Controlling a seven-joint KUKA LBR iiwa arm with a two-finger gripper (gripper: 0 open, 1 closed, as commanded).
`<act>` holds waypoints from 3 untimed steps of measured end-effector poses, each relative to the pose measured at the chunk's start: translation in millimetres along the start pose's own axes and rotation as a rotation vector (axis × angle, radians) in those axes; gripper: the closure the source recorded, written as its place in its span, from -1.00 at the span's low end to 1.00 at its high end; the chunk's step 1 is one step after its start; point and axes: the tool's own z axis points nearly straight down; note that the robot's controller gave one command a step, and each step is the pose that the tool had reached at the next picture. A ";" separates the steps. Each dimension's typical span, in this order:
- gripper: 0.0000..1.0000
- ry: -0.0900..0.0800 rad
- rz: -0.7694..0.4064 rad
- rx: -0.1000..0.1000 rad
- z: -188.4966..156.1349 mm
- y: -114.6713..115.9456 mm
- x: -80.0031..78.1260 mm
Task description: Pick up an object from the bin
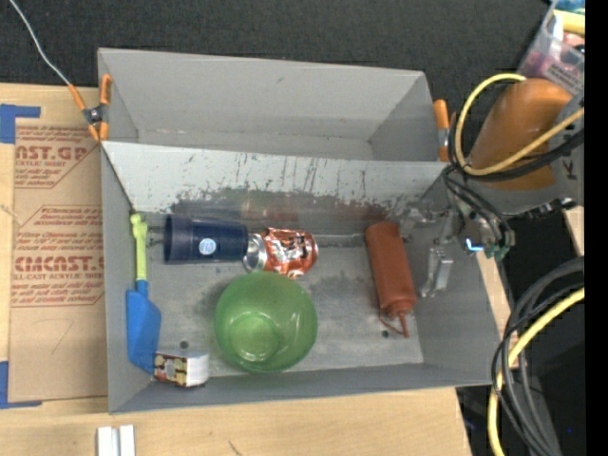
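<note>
Camera view: the gripper (440, 272) hangs at the three o'clock side of the bin (285, 112); open or closed, I cannot tell. Just at its nine o'clock lies a reddish-brown squeeze bottle (389, 266), long and rounded, nozzle pointing to five o'clock. A green bowl (264, 323) sits at six o'clock.

There's the rounded orange cover (521, 126) on the arm's wrist, smooth and bulging like a shell. A yellow cable (472, 93) loops round its edge. Lower down a second yellow cable (532, 326) arcs beside thick black cables (556, 278). Under the cover sits a dark tangle of thin black wires (465, 193) and brackets, and a small blue light (472, 245) glows among them. The end effector (438, 275) itself is pale grey metal, slim and angular, with flat plate-like faces.
</note>
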 end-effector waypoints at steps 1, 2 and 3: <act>-1.00 -0.007 -0.002 0.001 -5.1 0.8 -1.9; -1.00 -0.003 -0.140 0.000 66.3 61.4 29.6; -1.00 -0.005 -0.304 0.001 77.0 64.7 32.3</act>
